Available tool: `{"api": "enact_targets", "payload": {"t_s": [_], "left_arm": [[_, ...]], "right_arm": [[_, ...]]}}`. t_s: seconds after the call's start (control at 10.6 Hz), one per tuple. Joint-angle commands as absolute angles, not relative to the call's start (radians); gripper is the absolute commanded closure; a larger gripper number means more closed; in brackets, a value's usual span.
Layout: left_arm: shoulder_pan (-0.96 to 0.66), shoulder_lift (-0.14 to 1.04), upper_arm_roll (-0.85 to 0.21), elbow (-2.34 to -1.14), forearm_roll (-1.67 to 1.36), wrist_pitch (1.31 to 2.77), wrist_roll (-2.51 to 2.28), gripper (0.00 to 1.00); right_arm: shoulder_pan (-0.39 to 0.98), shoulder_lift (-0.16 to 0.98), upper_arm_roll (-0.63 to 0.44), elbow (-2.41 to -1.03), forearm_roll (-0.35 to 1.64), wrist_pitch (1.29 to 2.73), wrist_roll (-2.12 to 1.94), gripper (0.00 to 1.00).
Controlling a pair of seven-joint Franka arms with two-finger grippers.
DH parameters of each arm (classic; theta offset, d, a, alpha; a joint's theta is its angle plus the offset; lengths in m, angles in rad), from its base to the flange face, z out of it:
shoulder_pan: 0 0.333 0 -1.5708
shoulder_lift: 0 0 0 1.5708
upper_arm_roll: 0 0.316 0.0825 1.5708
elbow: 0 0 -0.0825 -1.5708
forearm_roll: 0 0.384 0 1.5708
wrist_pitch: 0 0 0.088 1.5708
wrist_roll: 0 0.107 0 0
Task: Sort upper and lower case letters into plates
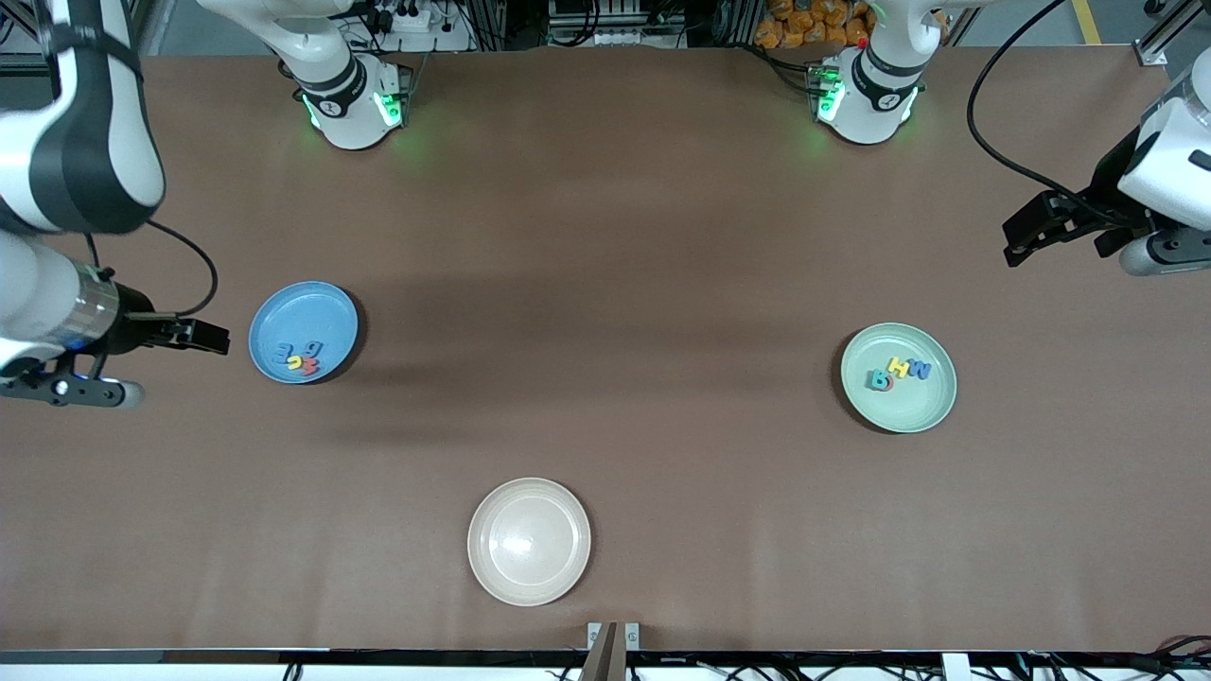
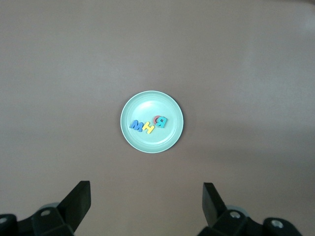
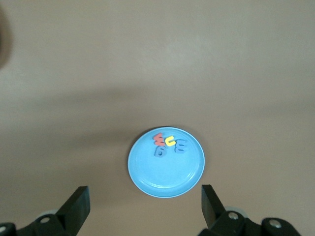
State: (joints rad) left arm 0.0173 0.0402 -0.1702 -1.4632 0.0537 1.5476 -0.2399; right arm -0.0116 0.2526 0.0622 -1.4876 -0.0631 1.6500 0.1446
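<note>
In the blue plate (image 1: 270, 326) and mint plate (image 1: 922, 407) lie my foam letters (image 1: 297, 357), light and squashy, best pinched edgewise; left gripper (image 2: 146, 199) and right gripper (image 3: 145, 201) wait spread, empty.

The table (image 1: 605, 236) is covered in a matt brown surface, smooth and paper-like, with faint soft reflections. The blue plate (image 1: 326, 307), just ahead of the right gripper (image 1: 210, 337), has a smooth satin finish, plastic in look. The mint green plate (image 1: 922, 407), below and ahead of the left gripper (image 1: 1024, 241), looks the same. The cream plate (image 1: 529, 541) is glossier, showing a bright highlight. The letters (image 2: 148, 125) appear matt and foam-like. Gripper fingers (image 2: 78, 202) are matt black; arm casings are glossy white.
</note>
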Motion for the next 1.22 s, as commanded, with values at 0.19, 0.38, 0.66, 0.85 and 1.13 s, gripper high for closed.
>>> {"api": "enact_targets", "payload": {"t_s": [0.19,0.38,0.66,0.85,1.13], "left_arm": [[0.021,0.020,-0.173,-1.476,0.034,1.555,-0.236,0.00],[0.021,0.020,-0.175,-1.474,0.035,1.555,-0.236,0.00],[0.023,0.020,-0.186,-1.474,0.035,1.555,-0.236,0.00],[0.023,0.020,-0.186,-1.474,0.035,1.555,-0.236,0.00],[0.021,0.020,-0.186,-1.474,0.035,1.555,-0.236,0.00]], "right_arm": [[-0.014,0.152,0.074,-1.485,-0.036,1.643,0.152,0.00],[-0.014,0.117,0.077,-1.496,-0.031,1.579,0.153,0.00],[-0.014,0.117,0.077,-1.486,-0.040,1.574,0.152,0.00],[-0.020,0.120,0.077,-1.479,-0.029,1.574,0.140,0.00],[-0.025,0.130,0.075,-1.434,-0.025,1.569,0.138,0.00]]}}
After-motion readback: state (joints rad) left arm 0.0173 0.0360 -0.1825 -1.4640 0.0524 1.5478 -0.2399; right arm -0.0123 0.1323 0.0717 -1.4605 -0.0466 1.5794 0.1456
